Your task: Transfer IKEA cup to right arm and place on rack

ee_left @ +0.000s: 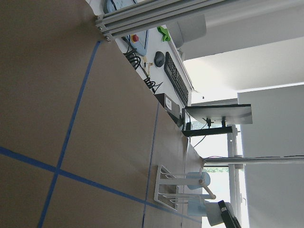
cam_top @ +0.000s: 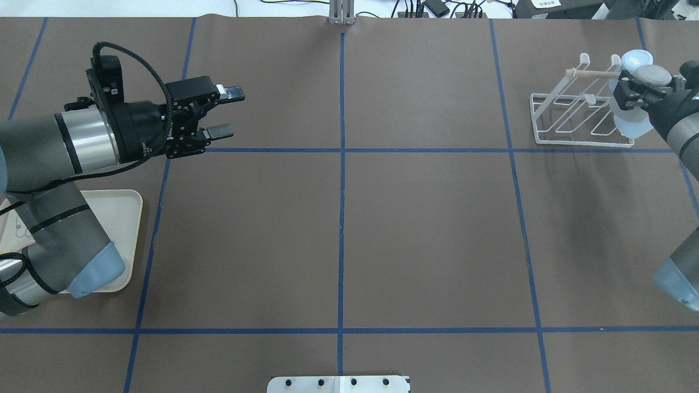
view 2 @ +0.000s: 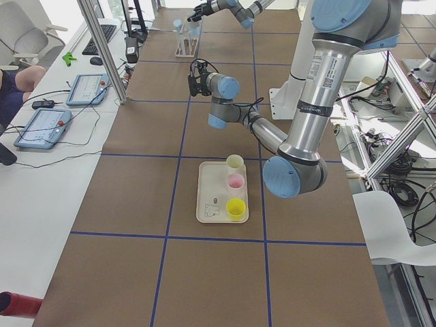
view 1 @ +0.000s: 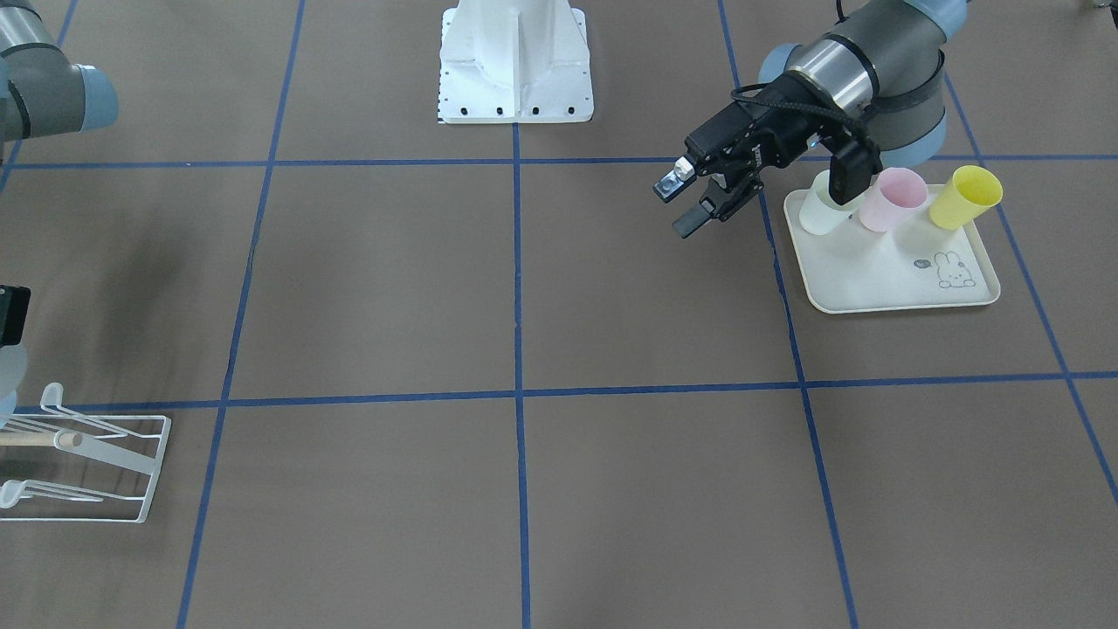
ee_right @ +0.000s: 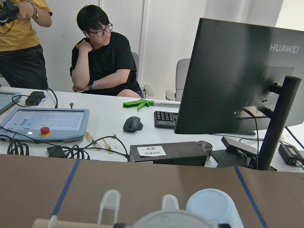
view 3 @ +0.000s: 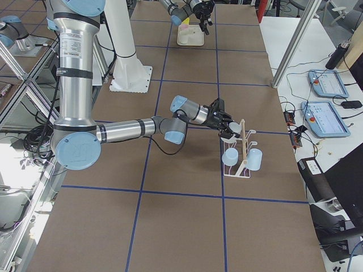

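The IKEA cup [cam_top: 633, 123], pale blue and translucent, is held base-up over the near side of the white wire rack [cam_top: 568, 117]. My right gripper [cam_top: 651, 86] has a finger against each side of the cup's upper end and looks shut on it. In the right wrist view that cup's round base [ee_right: 173, 221] fills the bottom edge. A second pale blue cup [cam_top: 636, 57] sits upturned on the rack's far side. My left gripper [cam_top: 226, 113] hovers open and empty over the table on the other side, just beside the tray [view 1: 882, 284].
The cream rabbit-print tray holds a cream cup [view 1: 817, 214], a pink cup [view 1: 895, 199] and a yellow cup [view 1: 965, 196]. The robot's white base [view 1: 515, 70] stands at the table's robot-side edge. Behind the rack are a desk with monitor [ee_right: 237, 80] and people.
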You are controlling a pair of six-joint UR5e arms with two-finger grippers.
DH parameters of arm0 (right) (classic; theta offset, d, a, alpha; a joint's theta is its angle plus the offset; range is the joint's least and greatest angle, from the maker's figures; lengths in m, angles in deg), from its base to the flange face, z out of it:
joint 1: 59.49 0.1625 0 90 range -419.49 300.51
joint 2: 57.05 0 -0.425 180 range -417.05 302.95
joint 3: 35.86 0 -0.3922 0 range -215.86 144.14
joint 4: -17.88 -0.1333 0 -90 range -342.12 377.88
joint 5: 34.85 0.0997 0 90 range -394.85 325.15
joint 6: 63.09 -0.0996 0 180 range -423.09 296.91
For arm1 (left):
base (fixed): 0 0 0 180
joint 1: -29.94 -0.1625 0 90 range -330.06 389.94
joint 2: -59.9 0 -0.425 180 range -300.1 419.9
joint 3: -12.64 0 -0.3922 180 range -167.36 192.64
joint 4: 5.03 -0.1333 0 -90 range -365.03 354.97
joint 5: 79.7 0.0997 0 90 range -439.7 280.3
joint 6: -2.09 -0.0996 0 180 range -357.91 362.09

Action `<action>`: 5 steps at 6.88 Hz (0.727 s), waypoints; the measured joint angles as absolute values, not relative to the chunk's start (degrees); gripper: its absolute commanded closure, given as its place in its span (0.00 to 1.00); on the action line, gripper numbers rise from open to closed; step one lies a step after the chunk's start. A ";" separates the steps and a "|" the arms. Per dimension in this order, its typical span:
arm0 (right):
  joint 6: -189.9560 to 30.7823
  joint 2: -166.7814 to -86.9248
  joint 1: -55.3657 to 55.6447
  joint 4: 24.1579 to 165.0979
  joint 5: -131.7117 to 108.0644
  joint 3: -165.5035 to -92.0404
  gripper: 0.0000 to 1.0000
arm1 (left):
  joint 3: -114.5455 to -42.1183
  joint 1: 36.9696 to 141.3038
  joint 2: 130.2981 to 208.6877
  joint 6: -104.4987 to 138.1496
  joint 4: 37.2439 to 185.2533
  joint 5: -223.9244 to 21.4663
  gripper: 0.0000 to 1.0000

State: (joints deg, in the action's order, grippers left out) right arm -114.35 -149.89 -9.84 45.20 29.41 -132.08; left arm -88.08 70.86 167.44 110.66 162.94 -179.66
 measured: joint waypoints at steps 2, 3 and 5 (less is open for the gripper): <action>-114.20 -149.02 -9.84 44.80 29.33 -130.34 1.00 | -88.02 70.79 167.47 110.72 162.93 -179.61 0.00; -114.21 -148.94 -9.84 44.62 29.32 -129.86 1.00 | -88.00 70.76 167.47 110.72 162.95 -179.57 0.00; -114.30 -148.80 -9.84 44.46 29.29 -129.01 1.00 | -88.00 70.73 167.54 110.73 162.97 -179.54 0.00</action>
